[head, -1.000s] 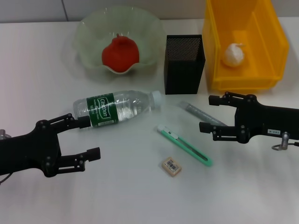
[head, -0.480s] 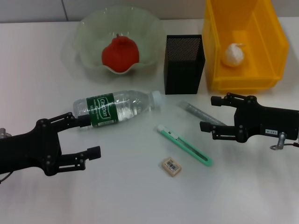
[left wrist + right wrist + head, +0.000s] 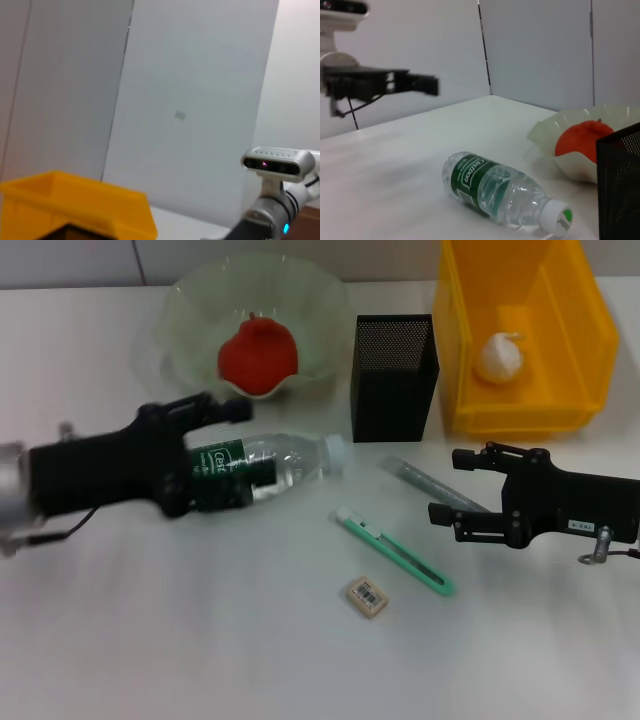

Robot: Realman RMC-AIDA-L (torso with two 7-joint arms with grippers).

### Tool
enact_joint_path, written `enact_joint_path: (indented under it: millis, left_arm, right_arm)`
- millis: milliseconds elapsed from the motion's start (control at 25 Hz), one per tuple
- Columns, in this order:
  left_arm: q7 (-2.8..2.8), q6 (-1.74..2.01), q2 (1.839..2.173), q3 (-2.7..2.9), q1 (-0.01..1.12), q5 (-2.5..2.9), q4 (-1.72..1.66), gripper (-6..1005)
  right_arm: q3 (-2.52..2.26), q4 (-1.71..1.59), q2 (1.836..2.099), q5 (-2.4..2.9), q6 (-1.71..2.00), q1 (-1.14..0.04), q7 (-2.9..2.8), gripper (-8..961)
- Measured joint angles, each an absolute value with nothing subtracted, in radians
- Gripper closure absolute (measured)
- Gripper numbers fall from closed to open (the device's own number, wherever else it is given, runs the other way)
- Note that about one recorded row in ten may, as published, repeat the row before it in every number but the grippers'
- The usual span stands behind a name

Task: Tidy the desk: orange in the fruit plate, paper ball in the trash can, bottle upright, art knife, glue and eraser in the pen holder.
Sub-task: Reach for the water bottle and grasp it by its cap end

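Observation:
The clear bottle [image 3: 290,462] with a green label lies on its side mid-table; it also shows in the right wrist view [image 3: 495,189]. My left gripper [image 3: 248,442] is open and hangs in the air over the bottle's label end, well above the table [image 3: 432,84]. An orange [image 3: 258,355] rests in the pale fruit plate [image 3: 190,310]. The paper ball [image 3: 499,357] sits inside the yellow trash can [image 3: 580,330]. A green art knife [image 3: 395,551], the eraser [image 3: 366,596] and the clear glue stick [image 3: 420,478] lie on the table before the black mesh pen holder [image 3: 394,362]. Beside the glue, my right gripper [image 3: 452,485] is open.
The table [image 3: 150,640] is white, with bare surface along the front and left. The trash can [image 3: 75,205] stands at the back right, right of the pen holder. The right arm's wrist camera [image 3: 277,162] shows in the left wrist view.
My left arm has swung up and toward the back from the front left, and now hovers over the bottle. The right gripper has barely shifted. No object has moved.

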State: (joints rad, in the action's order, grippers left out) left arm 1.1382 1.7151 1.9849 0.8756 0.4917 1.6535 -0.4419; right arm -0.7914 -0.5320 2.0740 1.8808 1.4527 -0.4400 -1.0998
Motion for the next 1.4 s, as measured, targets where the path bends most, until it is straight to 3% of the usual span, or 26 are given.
enact_joint_path:
  millis: [200, 320, 360, 440, 880, 1280, 1400]
  left_arm:
    - [1.152, 1.614, 2.019, 0.876, 0.581, 1.657, -0.442, 142]
    - [1.152, 1.614, 2.019, 0.876, 0.581, 1.657, -0.442, 142]
    - [1.153, 1.503, 2.053, 0.876, 0.630, 1.653, -0.442, 142]
    - [1.157, 1.437, 2.066, 0.879, 0.671, 1.650, -0.430, 142]
    - [1.174, 1.387, 2.067, 0.903, 0.694, 1.659, -0.423, 142]
    - [1.437, 1.303, 2.063, 1.071, 0.698, 1.834, -0.649, 143]
    - [1.591, 1.310, 2.066, 1.073, 0.763, 2.024, -0.701, 143]
  right_arm:
    - [-0.791, -0.531, 2.075, 1.881, 1.453, -0.439, -1.100, 129]
    - [-0.791, -0.530, 2.075, 1.881, 1.453, -0.438, -1.099, 129]
    - [-0.792, -0.530, 2.075, 1.881, 1.453, -0.438, -1.099, 129]
    - [-0.791, -0.529, 2.076, 1.881, 1.453, -0.437, -1.098, 129]
    - [-0.784, -0.529, 2.077, 1.881, 1.453, -0.434, -1.098, 129]
    - [-0.789, -0.529, 2.077, 1.881, 1.453, -0.429, -1.098, 129]
    - [-0.788, -0.529, 2.077, 1.881, 1.455, -0.425, -1.098, 130]
